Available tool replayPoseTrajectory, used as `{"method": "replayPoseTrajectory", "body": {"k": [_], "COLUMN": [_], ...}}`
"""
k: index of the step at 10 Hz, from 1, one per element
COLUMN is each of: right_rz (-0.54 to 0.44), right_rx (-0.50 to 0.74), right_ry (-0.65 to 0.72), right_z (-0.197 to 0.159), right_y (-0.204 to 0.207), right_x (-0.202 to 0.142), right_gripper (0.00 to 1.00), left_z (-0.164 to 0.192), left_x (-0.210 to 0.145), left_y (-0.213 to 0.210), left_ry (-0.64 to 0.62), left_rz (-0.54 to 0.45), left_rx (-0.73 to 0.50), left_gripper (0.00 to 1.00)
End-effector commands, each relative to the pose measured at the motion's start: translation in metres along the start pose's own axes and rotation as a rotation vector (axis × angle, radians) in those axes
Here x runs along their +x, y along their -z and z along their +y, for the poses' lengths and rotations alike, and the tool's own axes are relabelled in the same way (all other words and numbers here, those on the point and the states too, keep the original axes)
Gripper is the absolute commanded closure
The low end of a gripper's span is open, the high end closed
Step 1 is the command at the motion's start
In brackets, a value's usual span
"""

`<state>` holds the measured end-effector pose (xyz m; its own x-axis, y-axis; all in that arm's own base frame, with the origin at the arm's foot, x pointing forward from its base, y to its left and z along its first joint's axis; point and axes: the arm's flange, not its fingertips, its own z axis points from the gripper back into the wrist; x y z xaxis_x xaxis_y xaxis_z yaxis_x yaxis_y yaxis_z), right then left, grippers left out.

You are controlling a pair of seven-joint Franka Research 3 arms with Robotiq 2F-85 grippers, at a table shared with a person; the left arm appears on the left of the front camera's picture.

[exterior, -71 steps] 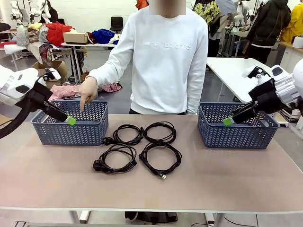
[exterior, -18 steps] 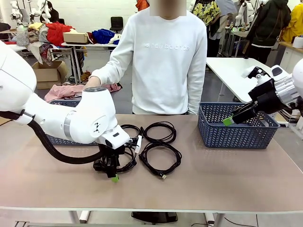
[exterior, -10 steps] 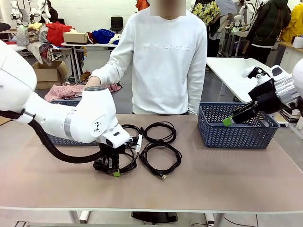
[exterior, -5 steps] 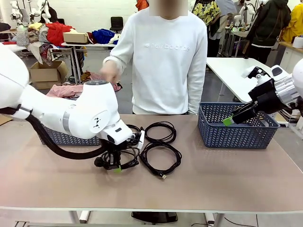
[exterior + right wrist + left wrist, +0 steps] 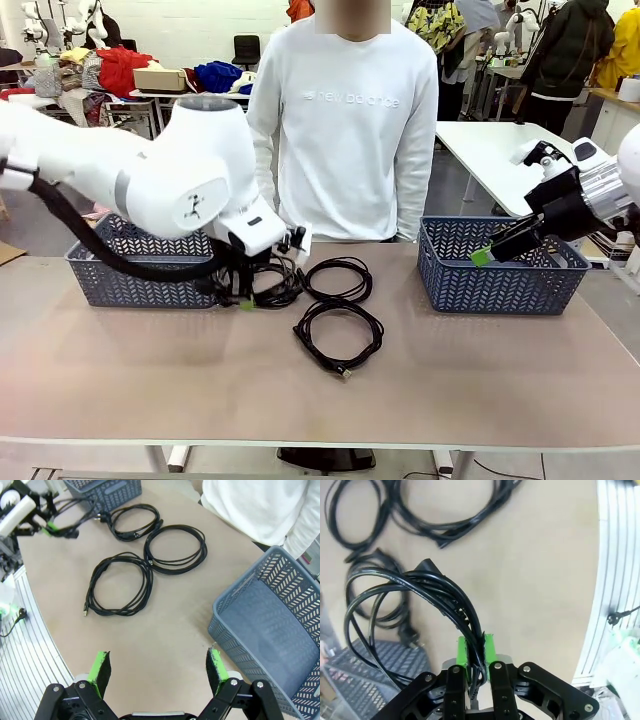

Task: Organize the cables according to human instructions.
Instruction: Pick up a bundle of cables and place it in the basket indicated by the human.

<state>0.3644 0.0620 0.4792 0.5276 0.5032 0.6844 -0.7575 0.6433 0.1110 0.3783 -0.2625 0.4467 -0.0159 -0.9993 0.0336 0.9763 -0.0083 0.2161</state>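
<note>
Black cable coil hangs clamped in the left pincer; right pincer stands apart, empty.

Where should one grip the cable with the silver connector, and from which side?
Probably best to pinch the cable across its bundled loops on the near side, from straight above: it lies flat on the table, loops bunched together.
</note>
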Motion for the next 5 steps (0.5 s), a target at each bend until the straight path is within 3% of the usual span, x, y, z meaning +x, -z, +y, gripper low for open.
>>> {"method": "replayPoseTrajectory", "body": {"k": [1, 5], "right_rz": [-0.013, -0.013], "right_rx": [0.014, 0.014], "right_ry": [-0.008, -0.008], "right_z": [-0.003, -0.003], "right_y": [0.001, 0.001], "right_x": [0.0, 0.0], "right_gripper": [0.0, 0.0], "left_z": [0.034, 0.087], "left_x": [-0.016, -0.071], "left_y": [-0.008, -0.024], "left_ry": [-0.031, -0.157], "left_rz": [0.02, -0.021], "left_rx": [0.019, 0.08], "left_gripper": [1.0, 1.0]}}
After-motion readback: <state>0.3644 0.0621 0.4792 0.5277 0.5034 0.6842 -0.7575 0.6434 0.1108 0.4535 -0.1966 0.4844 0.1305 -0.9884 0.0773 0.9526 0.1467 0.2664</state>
